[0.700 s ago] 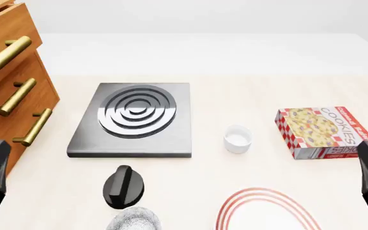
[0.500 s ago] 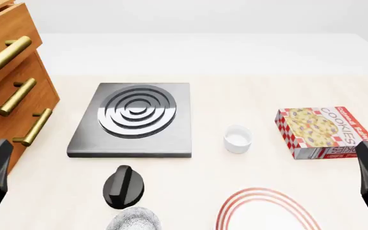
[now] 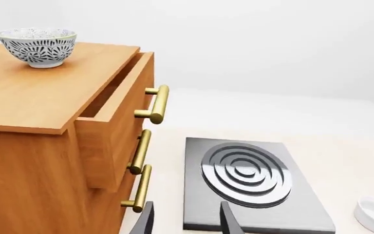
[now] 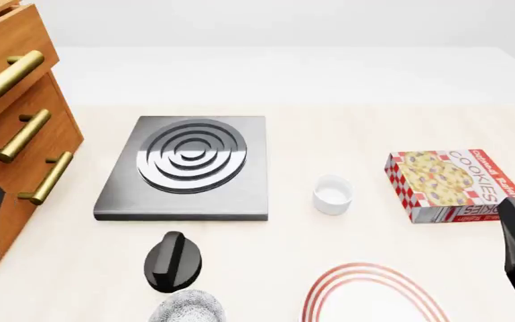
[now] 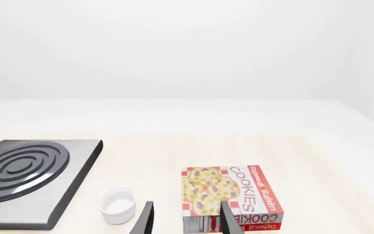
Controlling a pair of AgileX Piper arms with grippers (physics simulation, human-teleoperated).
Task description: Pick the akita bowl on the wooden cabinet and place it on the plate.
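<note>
Bowl (image 3: pixel 37 46) sits upright on top of the cabinet (image 3: pixel 44 146), toward its far back corner, and nothing touches it. I see it only through the left wrist camera. The cabinet's top drawer (image 3: pixel 112 122) stands pulled partly out, its brass handle (image 3: pixel 156 103) jutting forward above two more handles below.

My left gripper (image 3: pixel 185 219) shows two dark fingertips parted with a clear gap between them, holding nothing; beyond them lies the grey stove (image 3: pixel 249 183) just beside the cabinet. In the front view the left arm is a dark shape at the frame's left edge, in front of the cabinet's lower drawers.

My right gripper (image 5: pixel 185 219) is likewise parted and empty, looking toward the cookie box (image 5: pixel 231 197), with the small white cup (image 5: pixel 118 204) between that box and the stove.

From the front, the plate (image 4: pixel 374 298) lies at the near edge, cut off by the frame, its red rings showing. To its left is a second patterned bowl (image 4: pixel 186 306), also cut off, with a black knob-shaped object (image 4: pixel 174 260) just behind it. The table (image 4: pixel 329 121) is pale wood.
</note>
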